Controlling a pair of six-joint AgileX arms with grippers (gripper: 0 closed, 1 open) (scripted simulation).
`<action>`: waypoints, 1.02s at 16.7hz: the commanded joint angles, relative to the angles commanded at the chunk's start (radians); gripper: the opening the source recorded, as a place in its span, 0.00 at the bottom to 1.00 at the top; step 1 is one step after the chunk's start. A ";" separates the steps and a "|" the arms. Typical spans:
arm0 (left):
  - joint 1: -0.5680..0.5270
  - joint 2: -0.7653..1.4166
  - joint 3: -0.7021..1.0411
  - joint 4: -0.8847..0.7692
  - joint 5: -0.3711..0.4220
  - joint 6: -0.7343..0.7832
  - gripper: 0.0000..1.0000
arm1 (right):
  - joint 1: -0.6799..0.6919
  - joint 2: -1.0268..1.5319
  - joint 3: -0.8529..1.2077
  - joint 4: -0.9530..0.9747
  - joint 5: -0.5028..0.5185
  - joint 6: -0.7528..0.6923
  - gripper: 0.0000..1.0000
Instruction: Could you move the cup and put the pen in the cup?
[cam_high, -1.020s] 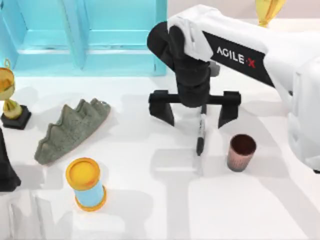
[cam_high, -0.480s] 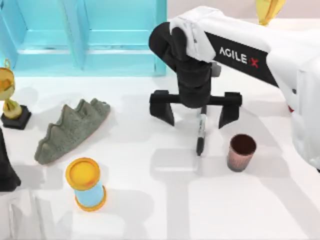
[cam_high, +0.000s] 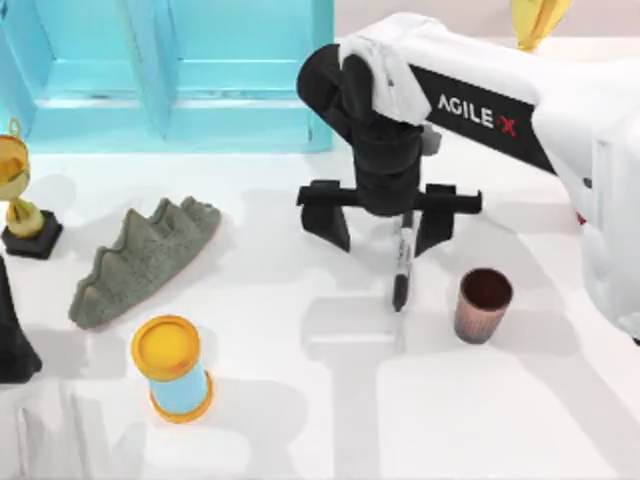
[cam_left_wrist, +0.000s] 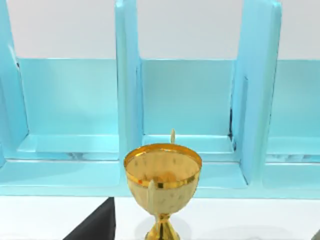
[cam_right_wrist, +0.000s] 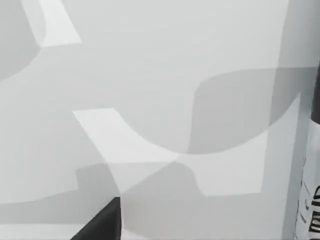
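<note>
My right hand (cam_high: 380, 228), fingers spread wide, straddles the pen's (cam_high: 402, 262) upper end; pen lies lengthwise toward me, cup (cam_high: 484, 305) just right.

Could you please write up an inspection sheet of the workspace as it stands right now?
Surface: white table, shadowed.
Job's things: pen lying flat; cup upright to its right, apart.
Clutter: grey jagged rock, blue cylinder with orange rims, gold trophy at left edge, another trophy at top.
Grippers: right gripper open, straddling the pen's upper end; left arm parked at left edge.
Cables: nothing seen.
Surroundings: turquoise shelf behind.
</note>
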 joint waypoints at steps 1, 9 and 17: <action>0.000 0.000 0.000 0.000 0.000 0.000 1.00 | 0.000 0.000 0.000 0.000 0.000 0.000 0.32; 0.000 0.000 0.000 0.000 0.000 0.000 1.00 | 0.000 0.000 0.000 0.000 0.000 0.000 0.00; 0.000 0.000 0.000 0.000 0.000 0.000 1.00 | 0.014 -0.054 0.015 -0.006 -0.031 0.030 0.00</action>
